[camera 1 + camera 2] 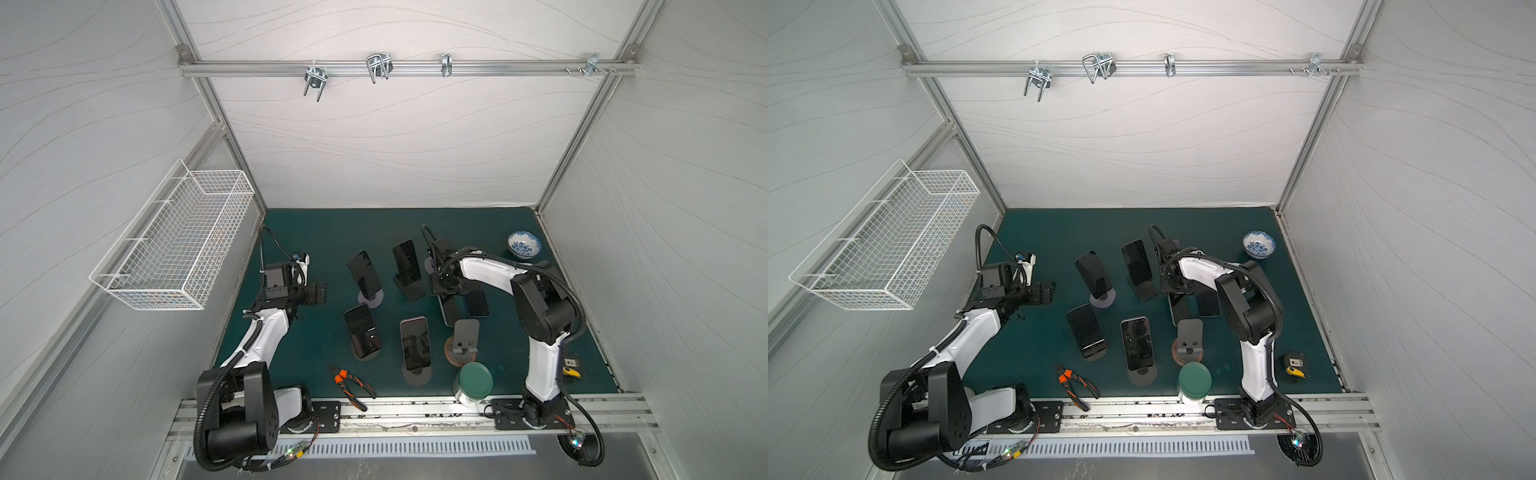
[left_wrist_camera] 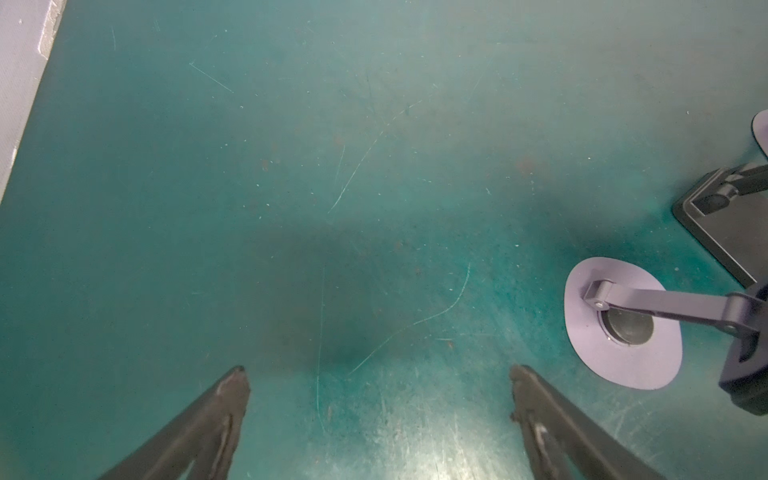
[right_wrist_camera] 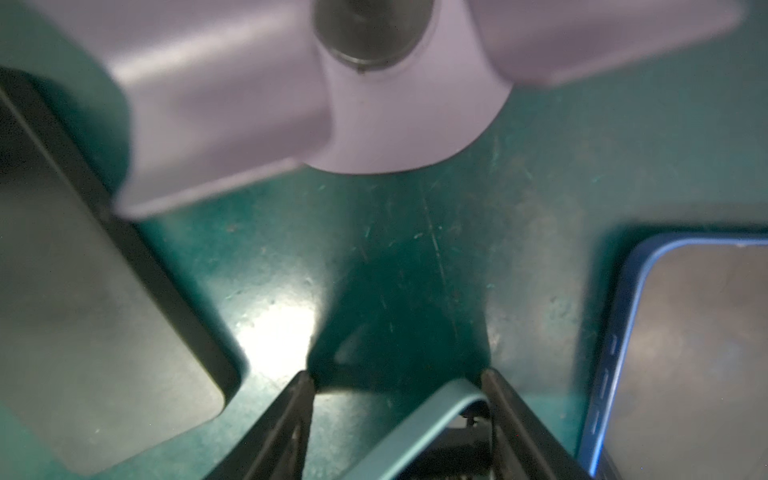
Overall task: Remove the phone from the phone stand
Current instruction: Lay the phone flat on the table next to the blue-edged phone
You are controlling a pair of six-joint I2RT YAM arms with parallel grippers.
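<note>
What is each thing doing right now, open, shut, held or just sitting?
Left tool, open, empty.
Right tool, shut on teal phone.
Teal phone, gripped, not on a stand.
Blue phone, flat on mat.
Lilac phone, propped on dark stand.
Grey stand, empty.
Jar, upright, lid on.
Bowl, upright.

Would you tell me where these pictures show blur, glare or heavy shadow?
Right wrist view: the lilac stand near the lens is blurred, and glare whitens the mat beside a dark shadow. Left wrist view: sharp, soft shadow mid-frame. Both top views: evenly lit and sharp.
</note>
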